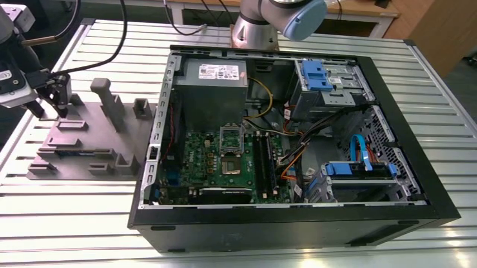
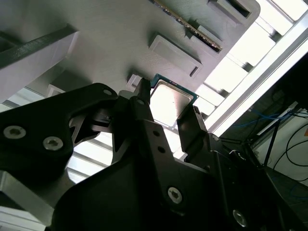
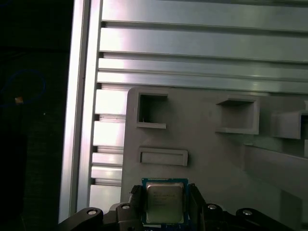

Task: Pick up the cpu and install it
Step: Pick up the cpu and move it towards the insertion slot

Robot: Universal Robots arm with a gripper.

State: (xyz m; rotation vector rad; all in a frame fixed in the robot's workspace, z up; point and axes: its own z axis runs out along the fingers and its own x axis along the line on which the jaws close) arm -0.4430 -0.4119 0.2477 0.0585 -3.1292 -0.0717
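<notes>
Over the slatted metal counter [image 1: 75,223], the exterior view is showing the open black computer case [image 1: 298,226] beside a grey moulded fixture [image 1: 82,142]. Both wrist views are showing the black claw [image 3: 165,190] pinching the small square silvery cpu [image 3: 165,202] [image 2: 171,101] at that fixture.

The arm [image 1: 257,28] is grey, with a blue cap on one joint. Its foot stands at the far side. The wrist [image 1: 13,78] is way over on the exterior view's left, down low. The gripper [image 1: 50,109] points straight down. In both wrist views its two black fingers [image 2: 144,115] are pulled in, one on each side of the cpu [image 3: 163,202]. They press on its edges.
</notes>
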